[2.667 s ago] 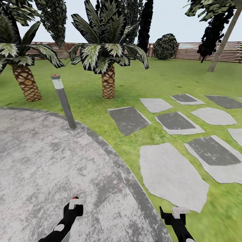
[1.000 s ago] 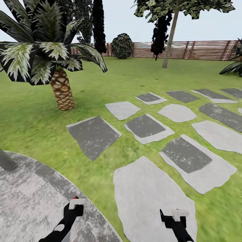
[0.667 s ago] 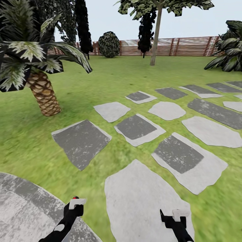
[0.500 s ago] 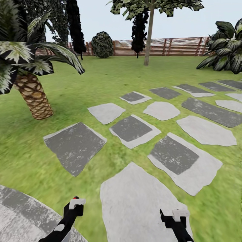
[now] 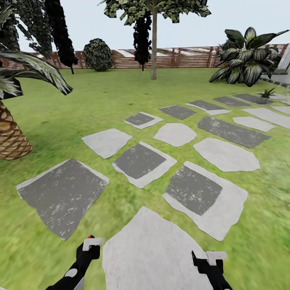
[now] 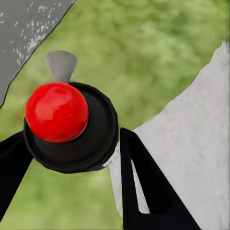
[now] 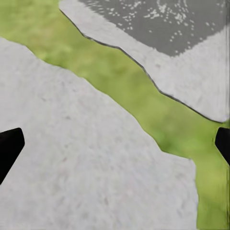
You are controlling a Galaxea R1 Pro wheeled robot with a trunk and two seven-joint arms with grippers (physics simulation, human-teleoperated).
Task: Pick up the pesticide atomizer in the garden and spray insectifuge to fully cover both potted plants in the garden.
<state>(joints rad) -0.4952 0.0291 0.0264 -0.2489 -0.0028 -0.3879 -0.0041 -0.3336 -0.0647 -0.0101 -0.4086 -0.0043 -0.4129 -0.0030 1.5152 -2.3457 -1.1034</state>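
Item 1. Left gripper point(image 5: 90, 246): I have it closed on the pesticide atomizer point(image 6: 56, 111). The red top and round dark body sit between the two black fingers point(image 6: 143, 187). I carry it low and close to the trunk so it rides steady while I drive.

Item 2. Right gripper point(image 5: 212, 257): jaws spread wide, nothing between them. It hangs over a pale stepping stone point(image 7: 86, 158), kept free because the spraying needs only one arm.

Item 3. Potted plant point(image 5: 266, 92): one small green rosette, just in front of the big striped-leaf bush point(image 5: 245, 56), at the far end of the stepping-stone path point(image 5: 141, 161). It is well apart from both grippers. I cannot make out a second one.

Item 4. Lawn point(image 5: 100, 96), wooden fence point(image 5: 181, 58) behind the bush, palm trunk point(image 5: 12, 139) far to the bush's left.

Status, my judgement: atomizer in hand, spraying not begun, approach to the bush's foot pending.
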